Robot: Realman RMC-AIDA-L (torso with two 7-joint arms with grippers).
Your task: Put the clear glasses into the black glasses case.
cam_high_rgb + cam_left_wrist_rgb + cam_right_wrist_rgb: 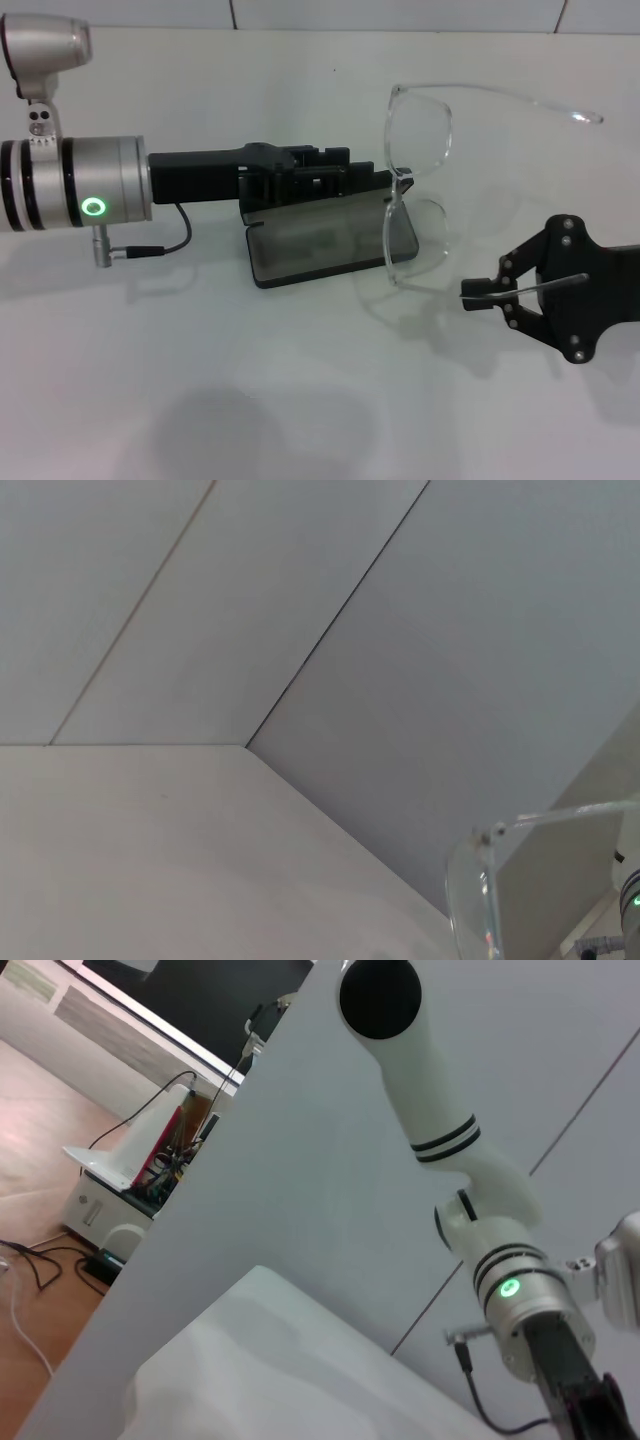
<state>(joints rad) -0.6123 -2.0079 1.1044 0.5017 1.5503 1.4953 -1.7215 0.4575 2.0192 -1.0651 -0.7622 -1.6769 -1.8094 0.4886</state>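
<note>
The black glasses case [320, 245] lies open at mid-table, grey lining up, its lid raised at the back. My left gripper [310, 180] reaches in from the left and is part open at that lid. The clear glasses [418, 135] hang on edge just right of the case, the lower lens over the case's right end. My right gripper [478, 292] is shut on one thin arm of the glasses; the other arm [520, 98] juts out to the right. The left wrist view catches a corner of the glasses [478, 895].
A white table [300, 400] carries everything, with a tiled wall behind it. A black cable [175, 240] loops off the left wrist near the case. The right wrist view shows the left arm [505, 1285] with its green ring light.
</note>
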